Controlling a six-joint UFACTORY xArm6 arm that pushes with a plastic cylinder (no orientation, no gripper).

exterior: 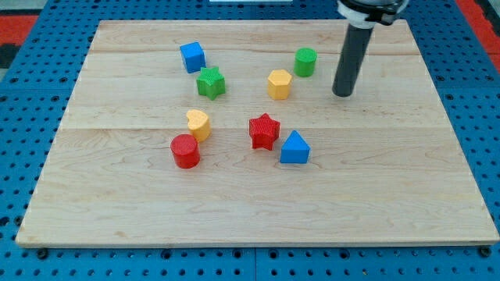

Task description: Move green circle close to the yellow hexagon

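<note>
The green circle (305, 62) is a short green cylinder near the view's top, right of centre. The yellow hexagon (279, 83) sits just below and to the left of it, with a small gap between them. My tip (342, 94) rests on the board to the right of the green circle and slightly below it, about a block's width away, touching no block.
A blue cube (192, 57) and a green star (210, 83) lie to the upper left. A yellow heart-like block (198, 124) and a red cylinder (186, 151) sit at centre left. A red star (264, 131) and a blue triangle (294, 148) sit at centre. The wooden board (391, 203) lies on a blue pegboard.
</note>
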